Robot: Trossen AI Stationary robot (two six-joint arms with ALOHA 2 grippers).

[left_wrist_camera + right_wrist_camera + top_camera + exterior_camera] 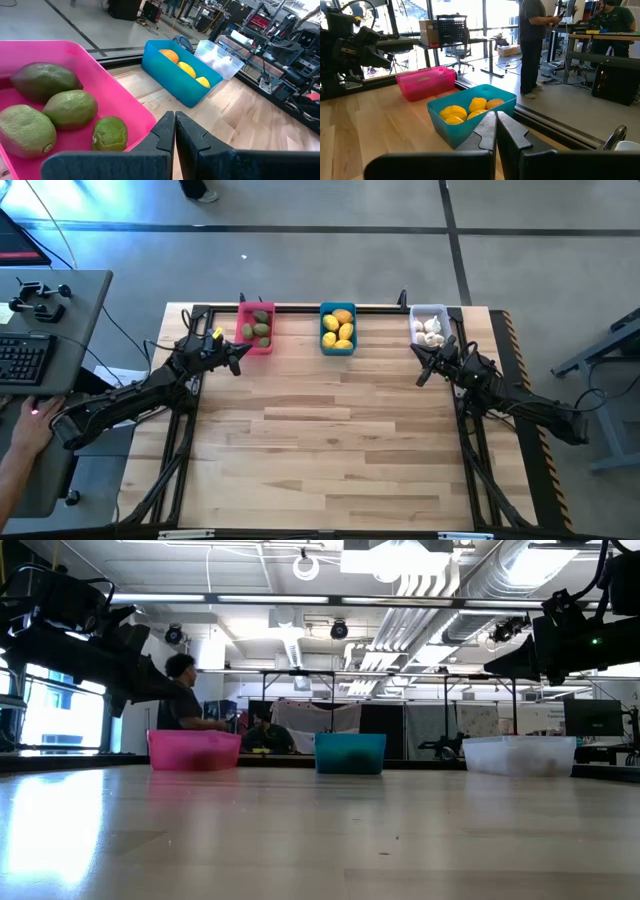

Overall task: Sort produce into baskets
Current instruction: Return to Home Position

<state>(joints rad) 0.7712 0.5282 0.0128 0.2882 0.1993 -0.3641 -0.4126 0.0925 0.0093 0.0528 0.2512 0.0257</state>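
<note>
Four avocados lay in the pink bin just ahead of my left gripper, fingers pressed together; my right gripper, likewise closed on nothing, hung beside the white bin of garlic.

You have three bins in a row along the far edge of the table, apart from one another: the left bin, the middle bin and the right bin; four avocados lie in the left bin, the mangoes in the middle one, and the garlic bulbs in the right one, though you can't count those reliably from above; the left gripper sits just beside the left bin's outer near corner, the right gripper just in front of the right bin; off the table's left side stands a desk with a keyboard on it, and a person's hand rests nearer you on that desk.
</note>
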